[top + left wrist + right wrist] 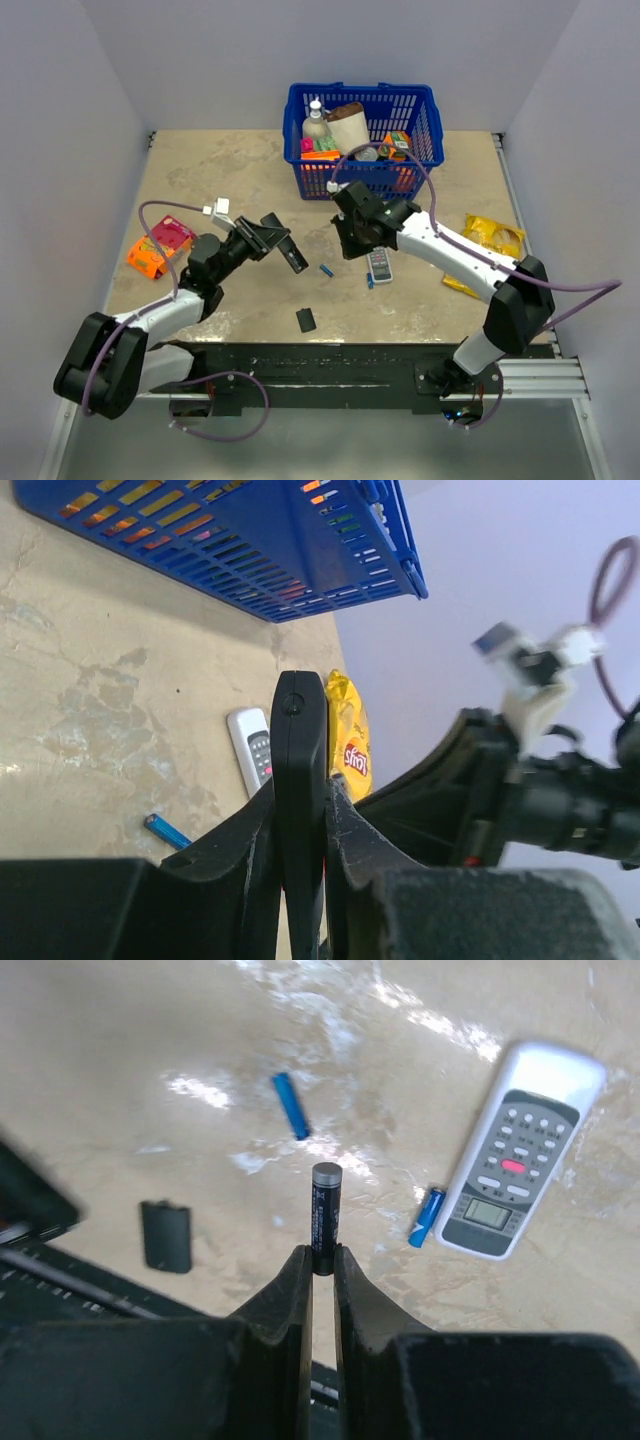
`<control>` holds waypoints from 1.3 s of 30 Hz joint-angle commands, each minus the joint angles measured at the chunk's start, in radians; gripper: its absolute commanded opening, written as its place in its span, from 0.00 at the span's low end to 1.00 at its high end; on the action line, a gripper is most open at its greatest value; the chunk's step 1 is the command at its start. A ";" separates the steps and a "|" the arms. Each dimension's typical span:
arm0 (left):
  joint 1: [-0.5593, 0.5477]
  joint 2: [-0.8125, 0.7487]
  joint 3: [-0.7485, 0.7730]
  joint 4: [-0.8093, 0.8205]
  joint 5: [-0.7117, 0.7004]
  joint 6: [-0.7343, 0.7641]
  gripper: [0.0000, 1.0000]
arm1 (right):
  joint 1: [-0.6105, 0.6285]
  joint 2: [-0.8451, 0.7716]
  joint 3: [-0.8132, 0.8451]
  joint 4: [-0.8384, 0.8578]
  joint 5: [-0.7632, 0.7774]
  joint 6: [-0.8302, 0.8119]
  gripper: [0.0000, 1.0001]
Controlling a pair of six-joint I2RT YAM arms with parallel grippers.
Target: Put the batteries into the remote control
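- My right gripper (321, 1260) is pinched tight on a slim dark battery (325, 1210). It stands straight up out of my fingertips, with its grey end on top.
- On the table (120, 1040) under it, a loose blue battery (291, 1106) lies at 11 o'clock from the one I hold.
- A second blue battery (427, 1218) lies at 3 o'clock, right next to the white remote (520, 1150), which sits at 2 o'clock.
- The small black cover (165, 1235) lies flat at 9 o'clock, well apart from the batteries.
- My left gripper (298, 802) is clamped on the black remote (298, 730). I hold it on its thin edge, up off the table, and its free end points to 12 o'clock in my left wrist view.
- From above, my left gripper is at 9 o'clock from my right one, near the middle of the table.
- The blue basket (420, 100) sits at the table's 12 o'clock edge.
- The yellow chip bag (495, 235) lies at 3 o'clock.
- The orange and pink packet (160, 245) lies at 9 o'clock.
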 commanded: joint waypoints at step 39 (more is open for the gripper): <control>-0.047 0.214 -0.003 0.479 0.065 -0.153 0.00 | 0.132 0.239 0.507 -0.385 -0.261 -0.178 0.02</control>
